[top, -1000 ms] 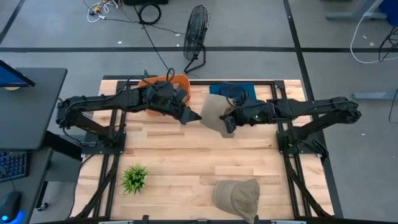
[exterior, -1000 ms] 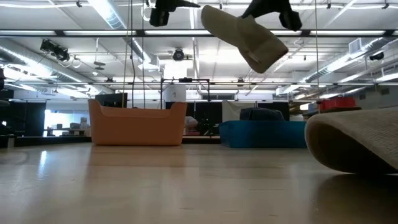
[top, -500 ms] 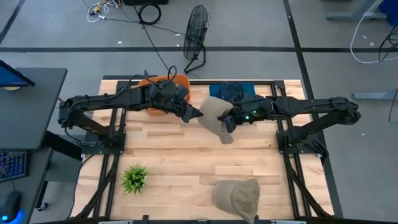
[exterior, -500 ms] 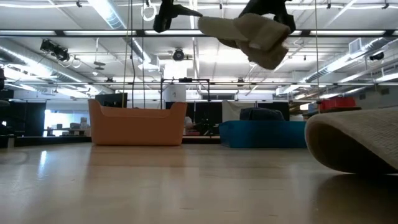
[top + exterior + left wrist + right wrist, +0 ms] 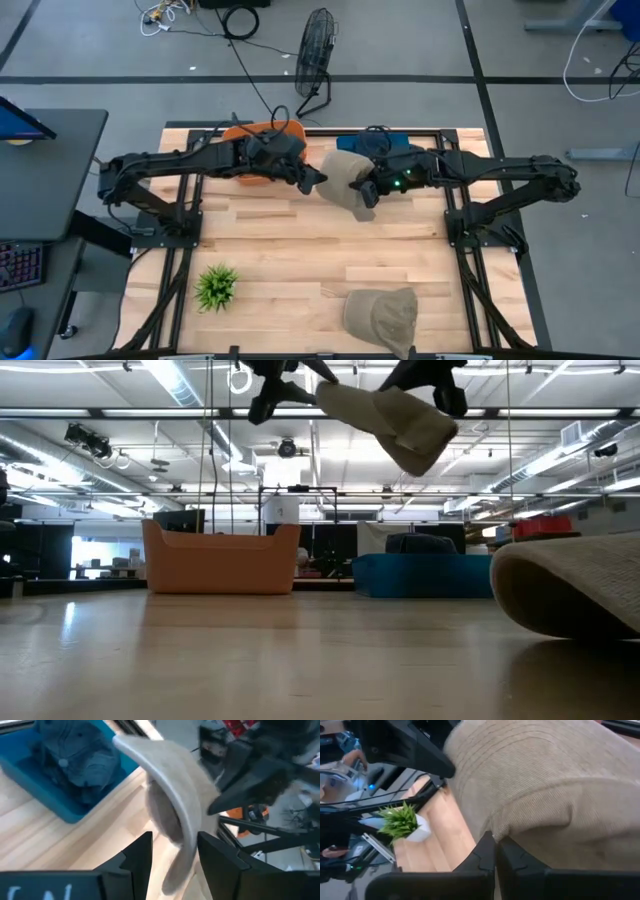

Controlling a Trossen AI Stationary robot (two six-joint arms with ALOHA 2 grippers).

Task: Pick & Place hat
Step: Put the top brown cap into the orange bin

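Observation:
A beige corduroy hat point(image 5: 340, 172) hangs in the air over the far middle of the table, between both grippers; the low view shows the hat point(image 5: 395, 415) tilted, high above the tabletop. My right gripper point(image 5: 368, 190) is shut on it from the table's right. My left gripper point(image 5: 315, 183) is open and comes from the left. In the left wrist view the left gripper point(image 5: 175, 852) has one finger on either side of the hat's brim point(image 5: 172, 790). A second beige hat point(image 5: 380, 315) lies on the table's near edge. My right gripper point(image 5: 496, 840) pinches a fold of the hat's corduroy point(image 5: 520, 832) between its two shut fingers, coming level from the table's right. The hat is lifted clear of the table and slants down below the fingers. My left gripper straddles the brim; whether a finger touches it I cannot tell.
An orange bin point(image 5: 265, 135) and a blue bin point(image 5: 385, 147) stand at the far edge; a dark hat point(image 5: 75, 755) lies in the blue one. A small green plant point(image 5: 216, 286) stands near left. Bare wood point(image 5: 300, 250) lies under the arms.
My left gripper has moved slightly toward the far edge; its fingers stand around the brim. The hat, held by my right gripper, swung nearly level and then tipped back to a slant, and has shifted slightly toward the far edge.

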